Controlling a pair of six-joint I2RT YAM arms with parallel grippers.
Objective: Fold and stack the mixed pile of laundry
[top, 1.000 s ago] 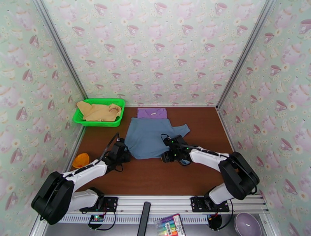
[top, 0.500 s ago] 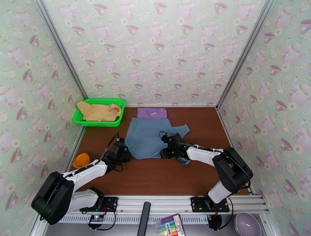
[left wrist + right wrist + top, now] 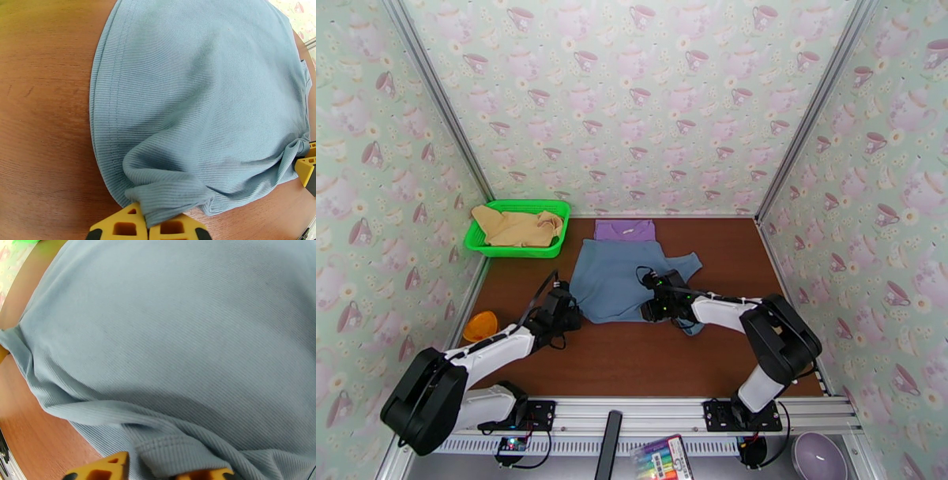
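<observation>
Lying flat on the table (image 3: pixel 632 363) just right of the green basket (image 3: pixel 513 252), the slate-blue shirt (image 3: pixel 616 276) is gripped at its near side edge: the corner closer to the basket is clenched in the left gripper (image 3: pixel 148 225), and the near sleeve is clamped in the right gripper (image 3: pixel 152 469). Both points are likely held so that the near side can be lifted level for a fold. The purple T-shirt (image 3: pixel 624 229) is laid right of the basket at the shirt's far edge, and the tan-yellow garment (image 3: pixel 513 226) is heaped inside the basket.
</observation>
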